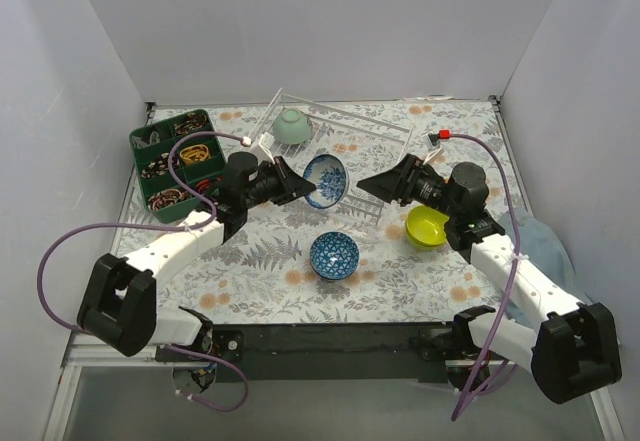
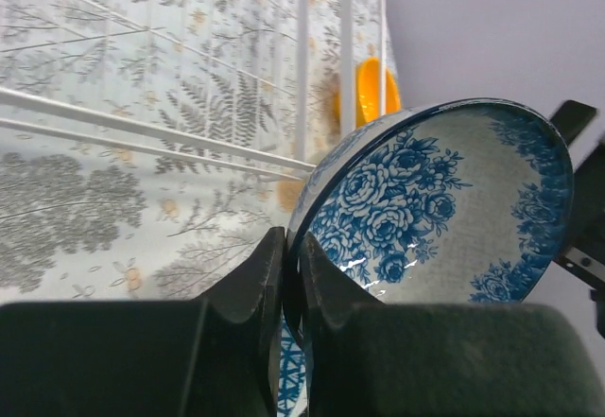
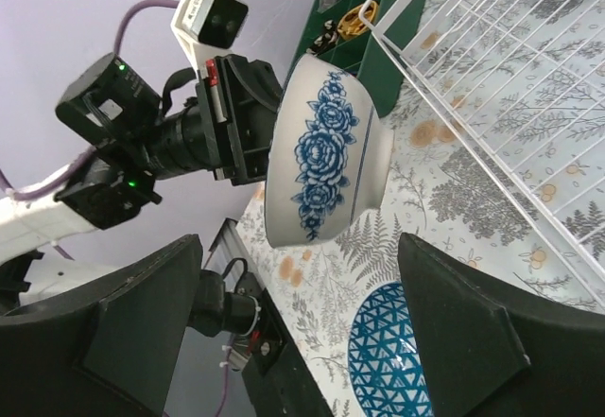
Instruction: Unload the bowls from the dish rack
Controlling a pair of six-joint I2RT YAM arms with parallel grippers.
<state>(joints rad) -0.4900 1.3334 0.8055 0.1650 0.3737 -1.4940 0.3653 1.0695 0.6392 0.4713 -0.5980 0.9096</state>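
Over the middle of the table (image 1: pixel 250 266), just at the near edge of the dish rack (image 1: pixel 352 119), the left jaws are pinching the rim of the blue-and-white rose bowl (image 1: pixel 326 181). The left wrist view shows it plainly: both black fingers (image 2: pixel 253 280) are pressed together on the bowl's wall (image 2: pixel 444 199), one outside and one inside. The bowl is up off the table and tipped on its side, its mouth turned toward the left arm.

Facing it, the right jaws are spread wide and grip nothing. In the right wrist view the rose bowl (image 3: pixel 326 157) hangs ahead of them, between the two dark fingers (image 3: pixel 142 327) and clear of both.

Down on the table, below the held bowl, a blue triangle-patterned bowl (image 1: pixel 334 254) sits upright. A lime-yellow bowl (image 1: pixel 426 227) rests on the table just beside the right arm. Back in the rack, a pale green bowl (image 1: pixel 291 125) sits in the far left corner. The lime-yellow bowl (image 2: pixel 369 91) shows on edge past the white wires in the left wrist view. The dark green tray (image 1: pixel 178 161) lies on the table's left side, beside the rack.
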